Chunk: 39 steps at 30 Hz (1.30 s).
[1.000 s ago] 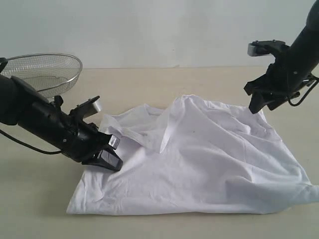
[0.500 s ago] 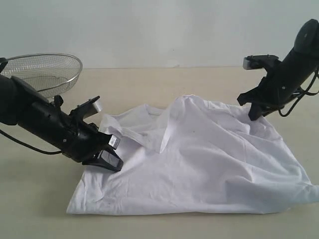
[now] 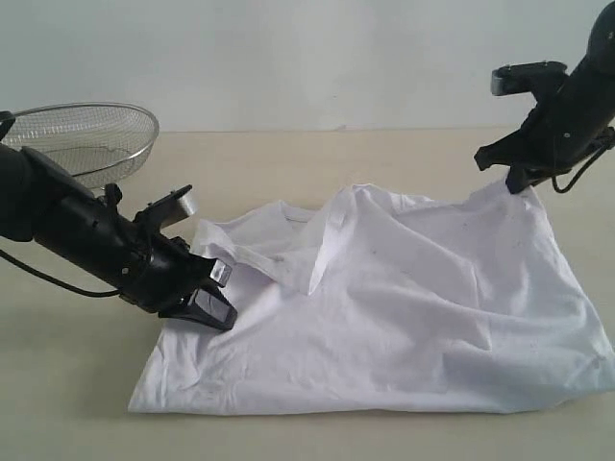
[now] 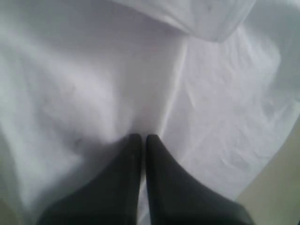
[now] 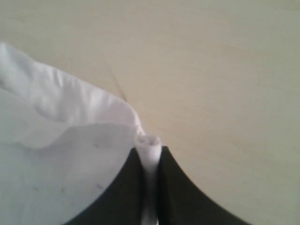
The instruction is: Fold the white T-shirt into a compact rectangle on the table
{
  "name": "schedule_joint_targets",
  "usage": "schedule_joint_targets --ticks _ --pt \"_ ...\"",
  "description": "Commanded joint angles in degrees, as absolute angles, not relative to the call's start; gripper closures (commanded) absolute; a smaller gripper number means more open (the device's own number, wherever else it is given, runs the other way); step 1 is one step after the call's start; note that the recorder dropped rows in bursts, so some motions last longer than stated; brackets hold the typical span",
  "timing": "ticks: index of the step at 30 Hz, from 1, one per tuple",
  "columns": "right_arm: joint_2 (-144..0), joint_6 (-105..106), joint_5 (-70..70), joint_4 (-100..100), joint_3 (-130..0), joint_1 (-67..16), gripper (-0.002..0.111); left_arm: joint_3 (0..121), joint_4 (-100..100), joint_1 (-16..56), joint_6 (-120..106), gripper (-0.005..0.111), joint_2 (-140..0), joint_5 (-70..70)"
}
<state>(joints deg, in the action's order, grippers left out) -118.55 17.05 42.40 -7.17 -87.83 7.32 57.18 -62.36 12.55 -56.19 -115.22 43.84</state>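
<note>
The white T-shirt (image 3: 404,298) lies spread and rumpled on the table (image 3: 317,158), plain white side showing. My right gripper (image 3: 517,182) is at its far right corner, shut on a rolled bit of hem (image 5: 148,143) that sticks out between the fingertips, and it holds that corner up off the table. My left gripper (image 3: 213,312) lies low on the shirt's left side, near a loose flap (image 3: 231,252). Its jaws are shut with the tips (image 4: 141,137) pressed into the cloth; a thin white strip shows between the fingers, and a crease runs away from them.
A round silver wire-mesh basket (image 3: 86,134) stands at the back left, behind my left arm. Bare beige tabletop (image 5: 225,70) lies behind and to the right of the raised corner. A pale wall closes the back.
My right gripper has closed on the shirt's far right corner and risen up and to the right, lifting the cloth with it. The left arm has not moved.
</note>
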Motion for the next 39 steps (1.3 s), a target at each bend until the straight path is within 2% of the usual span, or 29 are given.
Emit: schedule_joint_targets --ticks 1,7,10,13,16,17,18,19,22,25,26,29,39 --pt "-117.9 8.4 40.3 0.8 -88.1 7.4 0.109 57.4 -62.0 12.7 -55.2 0.102 -115.3 43.5" --pt "-117.9 4.4 37.7 3.7 -88.1 7.4 0.109 57.4 -61.9 12.7 -54.9 0.102 -115.3 44.3" --pt "-118.0 4.4 37.7 3.7 -88.1 7.4 0.104 57.4 -61.9 12.7 -54.9 0.102 -115.3 44.4" --pt "-118.0 5.1 38.4 3.7 -88.1 7.4 0.084 57.4 -61.9 12.7 -54.9 0.102 -115.3 44.4" --pt "-118.0 5.2 38.6 3.9 -88.1 7.4 0.044 57.4 -61.9 12.7 -54.9 0.102 -115.3 44.4" --pt "-117.9 4.7 38.7 4.6 -88.1 7.4 0.034 57.4 -61.9 12.7 -54.9 0.102 -115.3 44.4" --pt "-117.8 3.3 39.4 4.9 -88.1 7.4 0.033 57.4 -61.9 12.7 -54.9 0.102 -115.3 44.2" --pt "-117.7 2.3 40.4 4.9 -88.3 7.4 0.035 57.4 -61.9 12.7 -54.9 0.102 -115.3 44.0" --pt "-116.6 0.7 45.9 4.6 -89.4 7.4 0.059 57.4 -61.9 12.7 -54.9 0.102 -115.3 43.5" --pt "-115.9 5.7 49.5 -1.0 -89.4 6.8 0.109 57.4 -61.9 12.7 -54.9 0.102 -115.3 43.5" --pt "-115.9 9.4 50.1 -3.9 -89.3 6.1 0.106 57.4 -61.9 12.7 -54.9 0.102 -115.3 43.6" --pt "-117.7 14.6 51.5 -7.3 -89.3 3.8 0.109 57.4 -61.9 12.7 -55.8 0.102 -115.3 43.9" --pt "-122.1 13.9 55.6 -7.3 -89.1 -4.2 0.109 57.4 -60.9 12.7 -56.5 0.102 -114.7 44.7"
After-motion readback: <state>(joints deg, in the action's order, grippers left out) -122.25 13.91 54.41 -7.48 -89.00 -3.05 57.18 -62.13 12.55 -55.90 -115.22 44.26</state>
